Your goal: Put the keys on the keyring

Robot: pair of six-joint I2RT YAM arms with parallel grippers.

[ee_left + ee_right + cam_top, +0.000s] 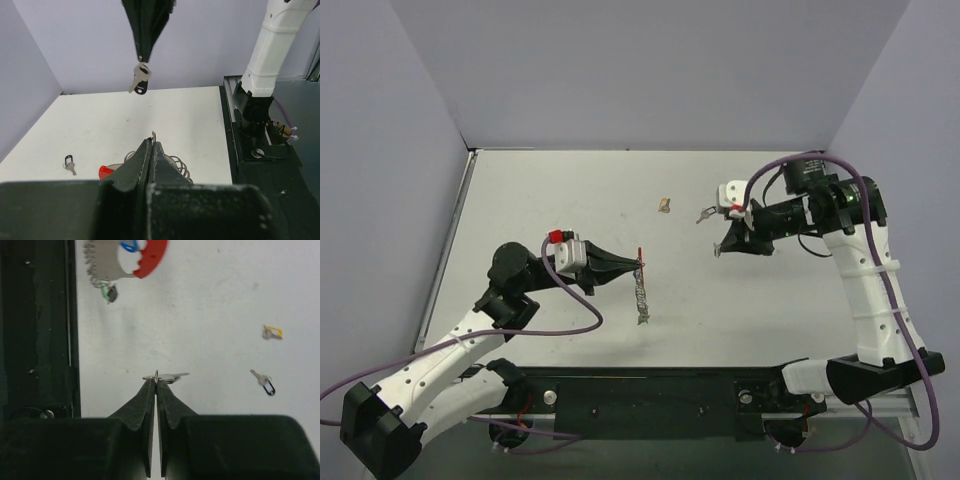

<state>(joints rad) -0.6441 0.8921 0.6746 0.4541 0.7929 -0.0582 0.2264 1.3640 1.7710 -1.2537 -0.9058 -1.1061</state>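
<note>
My left arm (450, 350) stretches high, the left end effector (630, 268) clenched on the keyring (641, 290): thin wire loop, red plastic tag, silvery chain. Right of the keyring, the right end effector (719, 250) pinches a black-headed key (140, 82). Beyond the keyring, a spare key (705, 213) lies on the table (570, 190).

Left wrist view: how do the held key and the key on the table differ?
The held key is pinched by the right gripper; the loose key is untouched. The held key hangs in the air; the loose key lies flat. Both are silver with dark heads.
</note>
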